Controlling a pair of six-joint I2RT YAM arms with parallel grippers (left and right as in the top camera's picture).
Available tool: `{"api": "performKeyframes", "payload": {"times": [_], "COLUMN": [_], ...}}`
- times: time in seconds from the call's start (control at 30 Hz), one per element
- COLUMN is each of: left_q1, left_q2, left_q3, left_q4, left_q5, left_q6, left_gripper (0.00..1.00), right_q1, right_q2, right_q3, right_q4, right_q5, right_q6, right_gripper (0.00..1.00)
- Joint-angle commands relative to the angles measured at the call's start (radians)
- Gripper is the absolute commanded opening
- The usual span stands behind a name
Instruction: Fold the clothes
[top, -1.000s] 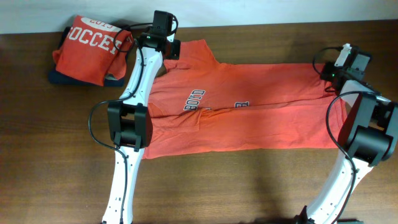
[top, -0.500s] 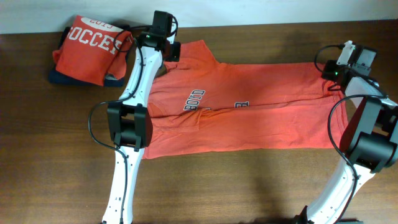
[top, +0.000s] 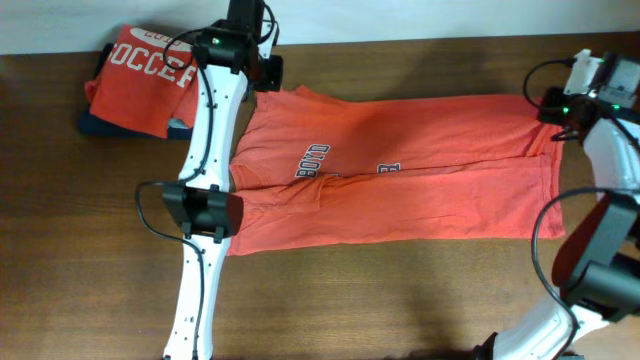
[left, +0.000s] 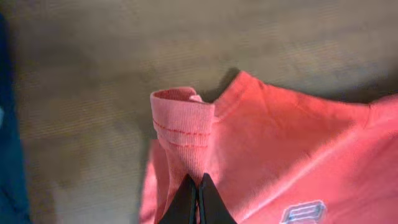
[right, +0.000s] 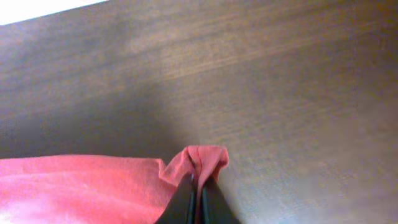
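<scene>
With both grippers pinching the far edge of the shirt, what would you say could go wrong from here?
The left gripper pinches a narrow ribbed edge, and the right gripper a small bunch of fabric; either might slip out if pulled.
The T-shirt lies wrinkled, so a fold may lock creases in.
The left gripper is close to the folded pile and could nudge it.

The spread T-shirt (top: 400, 170) is matt orange-red knit cloth, soft and lightly creased. One of its edges (left: 183, 124) shows a fine rib and two rows of stitching, and its chest lettering (top: 315, 160) is a flat print. The folded T-shirt (top: 140, 70) is the same matt cloth. The table (top: 400, 300) is dark wood with visible grain and a dull sheen. The left gripper (left: 198, 186) and right gripper (right: 198, 190), both pinching cloth, have smooth black fingers. The arm links (top: 195, 295) look like glossy white plastic.
</scene>
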Motion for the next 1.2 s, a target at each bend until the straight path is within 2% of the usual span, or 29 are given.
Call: {"api": "performKeyframes", "payload": {"times": [0.0,0.4,0.6,0.8,0.97,1.17], "left_q1": [0.024,0.055,0.055,0.06,0.063,0.063], "left_q2": [-0.01,-0.139,-0.17,-0.216,-0.315,-0.463], "left_q3": [0.025,0.025,0.024,-0.003,-0.132,-0.439], "left_q4": [-0.075,-0.267,-0.267,-0.267,-0.267,-0.267], "left_q5": [0.111,0.112,0.221,0.217,0.217,0.159], "left_q6": [0.015,0.014,0.011,-0.021,-0.035,-0.034], "left_gripper": [0.01,0.01,0.01,0.01,0.01,0.01], "right_q1": [-0.035,-0.079,-0.079,-0.079,-0.079,-0.079], "right_q2": [-0.054,-0.135,-0.136,-0.136,-0.136,-0.136], "right_q3": [-0.001,-0.001,-0.001,0.003,0.04,0.074], "right_q4": [-0.064,-0.287,-0.41,-0.504,-0.583,-0.659], "right_q5": [-0.009,-0.086,-0.086,-0.047,-0.044,-0.041], "right_q6": [-0.012,-0.009,-0.009,0.024,0.025,0.026], "right_gripper": [0.04,0.04,0.04,0.04,0.04,0.04]}}
